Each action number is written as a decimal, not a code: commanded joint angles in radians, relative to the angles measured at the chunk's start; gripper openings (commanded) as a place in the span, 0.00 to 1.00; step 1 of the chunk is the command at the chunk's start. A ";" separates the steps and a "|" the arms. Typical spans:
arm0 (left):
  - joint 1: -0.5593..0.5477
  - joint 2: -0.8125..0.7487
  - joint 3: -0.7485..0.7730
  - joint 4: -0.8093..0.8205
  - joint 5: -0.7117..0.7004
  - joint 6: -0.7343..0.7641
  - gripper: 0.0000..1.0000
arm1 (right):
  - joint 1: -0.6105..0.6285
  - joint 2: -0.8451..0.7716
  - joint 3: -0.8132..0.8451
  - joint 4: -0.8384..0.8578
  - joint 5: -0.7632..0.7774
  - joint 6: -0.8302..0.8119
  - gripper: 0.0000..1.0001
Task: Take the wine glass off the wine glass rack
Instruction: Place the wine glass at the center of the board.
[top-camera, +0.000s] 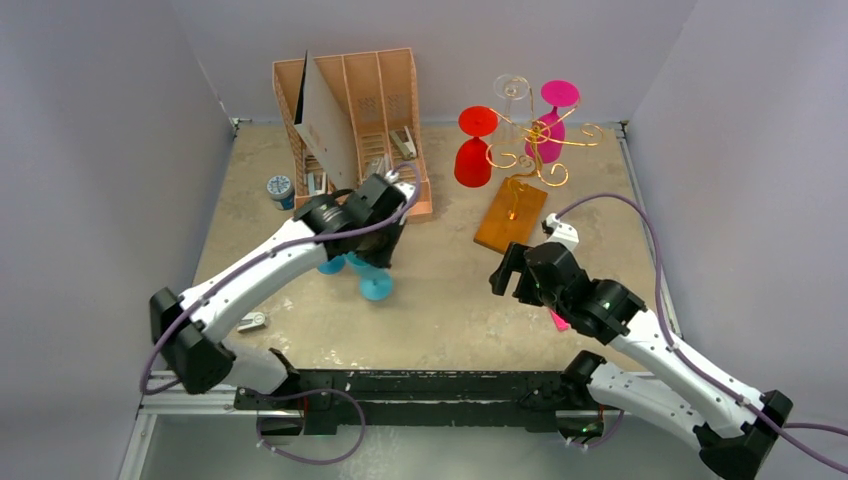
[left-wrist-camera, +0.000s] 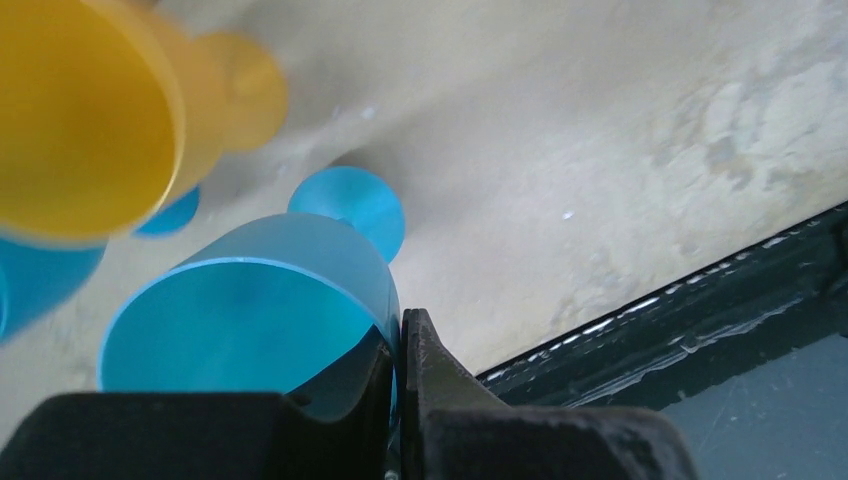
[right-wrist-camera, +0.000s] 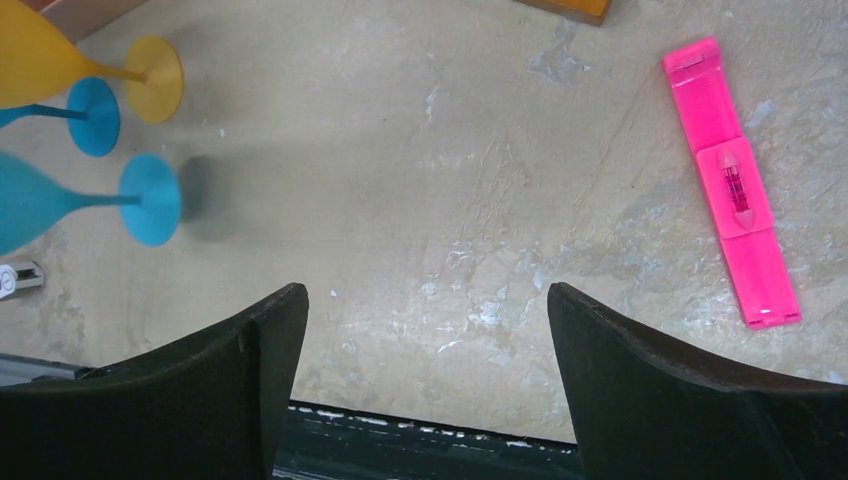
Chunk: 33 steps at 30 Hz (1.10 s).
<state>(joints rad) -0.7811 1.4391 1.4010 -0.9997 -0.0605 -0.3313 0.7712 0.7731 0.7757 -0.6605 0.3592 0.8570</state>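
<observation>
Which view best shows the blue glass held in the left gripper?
Left wrist: the blue glass fills the lower left of the frame, its rim pinched in the left gripper. Top external shows its foot and part of its bowl under the arm; right wrist shows its bowl blurred at the left edge.

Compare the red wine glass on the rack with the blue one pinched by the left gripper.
The red wine glass hangs bowl-down from the wine glass rack; the blue wine glass is off it, tipped sideways. Nothing grips the red wine glass; the left gripper is shut on the blue wine glass's rim. Both are opaque and stemmed, with round feet.
</observation>
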 joint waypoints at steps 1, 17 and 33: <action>0.003 -0.123 -0.122 -0.121 -0.176 -0.142 0.00 | -0.003 0.022 0.032 0.007 0.036 -0.006 0.91; 0.195 -0.224 -0.241 -0.025 -0.224 -0.144 0.00 | -0.004 0.049 0.041 -0.001 0.013 0.014 0.91; 0.194 -0.195 -0.297 0.013 -0.164 -0.130 0.00 | -0.004 0.108 0.056 0.021 -0.032 0.018 0.91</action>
<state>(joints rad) -0.5873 1.2194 1.1164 -1.0084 -0.2390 -0.4767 0.7712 0.8669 0.7864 -0.6506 0.3412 0.8608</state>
